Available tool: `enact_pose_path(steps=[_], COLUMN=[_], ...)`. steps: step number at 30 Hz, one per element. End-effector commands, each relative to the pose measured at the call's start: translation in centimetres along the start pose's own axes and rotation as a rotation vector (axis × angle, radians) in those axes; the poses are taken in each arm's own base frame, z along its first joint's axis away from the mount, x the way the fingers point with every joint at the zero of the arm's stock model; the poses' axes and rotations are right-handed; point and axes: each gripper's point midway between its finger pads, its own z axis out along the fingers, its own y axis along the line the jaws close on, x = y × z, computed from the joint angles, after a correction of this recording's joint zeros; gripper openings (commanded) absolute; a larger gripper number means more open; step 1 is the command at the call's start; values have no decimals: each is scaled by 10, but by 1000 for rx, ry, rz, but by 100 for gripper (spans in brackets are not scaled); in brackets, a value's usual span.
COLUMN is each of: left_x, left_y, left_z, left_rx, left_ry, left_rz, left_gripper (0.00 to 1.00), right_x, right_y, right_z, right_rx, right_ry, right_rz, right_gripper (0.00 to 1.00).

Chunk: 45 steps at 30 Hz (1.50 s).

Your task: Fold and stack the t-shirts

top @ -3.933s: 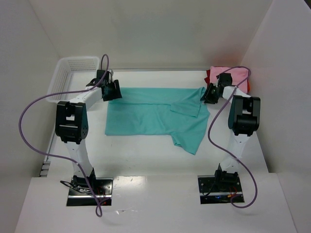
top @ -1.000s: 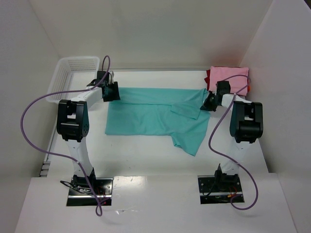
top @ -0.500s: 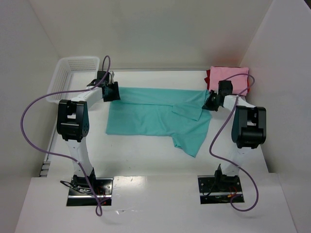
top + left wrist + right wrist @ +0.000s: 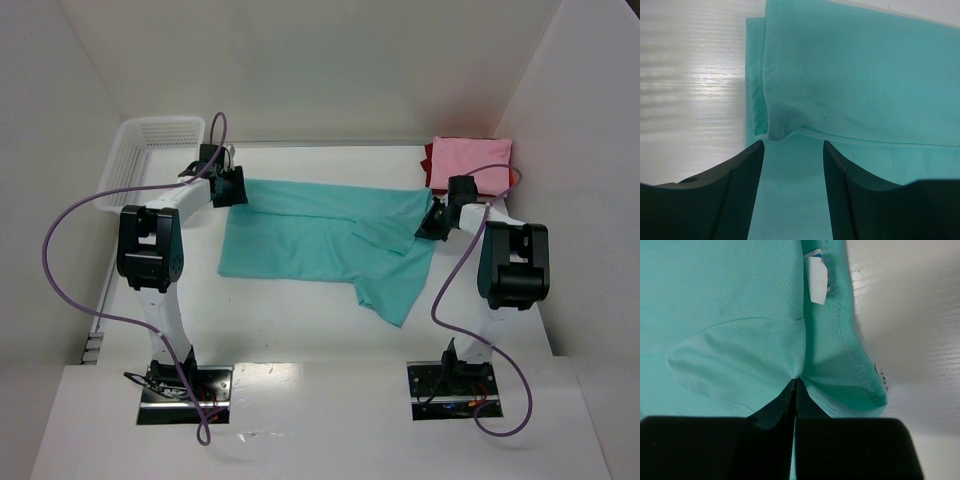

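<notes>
A teal-green t-shirt (image 4: pixel 310 240) lies spread across the table, its far edge folded over and a sleeve hanging toward the near side. My left gripper (image 4: pixel 240 190) stands open at the shirt's far left corner. In the left wrist view its jaws (image 4: pixel 792 145) straddle flat teal cloth (image 4: pixel 865 75) just short of the folded hem. My right gripper (image 4: pixel 427 228) is at the shirt's right edge; in the right wrist view (image 4: pixel 796 381) it is shut on a pinch of teal fabric (image 4: pixel 730 300). A folded pink t-shirt (image 4: pixel 470 160) lies on a red one (image 4: pixel 428 160) at the far right.
A white mesh basket (image 4: pixel 150 155) stands at the far left corner, beside the left arm. White walls close in the table (image 4: pixel 300 320) on three sides. A white label (image 4: pixel 817 277) shows inside the shirt's edge.
My right gripper has drawn a little toward the near side, carrying the shirt's right edge with it and uncovering more of the pink shirt. The left arm has stayed still.
</notes>
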Motion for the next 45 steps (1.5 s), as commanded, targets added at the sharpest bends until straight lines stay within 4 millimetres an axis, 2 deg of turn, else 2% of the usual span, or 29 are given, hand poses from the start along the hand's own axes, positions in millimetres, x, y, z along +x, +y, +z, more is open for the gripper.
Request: enact_pose_path(steps=[1,3,5,11,13,17,18,20,21,26,28,30,32,34,42,45], left_x=[-17,-27,-39,-64,-71,-77,-77,-74,-69,-66,-69,-65,-58,-54,-45,-42], left_y=[-6,-10,-18,-38,-46,-56,-66,-80,-84,-91,-85,-79,-64,-57,-27,-26], left_z=[2,-1,-5,-6,-4,7,10,13,21,37,42,44,50,50,49,46], left_rx=[35,52,84,178,220,281,325,345,342,294,257,220,142,104,-35,-39], left_ry=[-31,-52,-75,-126,-142,-157,-169,-172,-161,-126,-123,-102,-68,-52,-8,8], left_rz=[13,16,20,54,69,100,140,176,192,216,196,184,175,172,140,140], left_gripper=[59,59,62,67,68,69,69,69,69,69,69,69,69,69,69,69], right_x=[-10,-21,-40,-93,-104,-118,-117,-111,-106,-95,-93,-96,-95,-100,-101,-99], right_y=[8,15,28,66,72,75,74,74,74,71,77,74,73,76,75,80], right_z=[-12,-17,-29,-58,-60,-39,-33,-12,-2,32,41,49,59,60,89,97], right_rx=[5,-10,-35,-115,-128,-140,-142,-142,-145,-73,-46,2,23,18,43,40], right_ry=[-35,-64,-111,-246,-274,-274,-263,-219,-194,-170,-171,-184,-174,-184,-139,-116], right_rz=[-9,-17,-30,-68,-85,-88,-95,-106,-109,-149,-181,-199,-202,-204,-225,-244], right_gripper=[10,27,37,39,39,39,39,39,38,35,35,35,35,35,35,35])
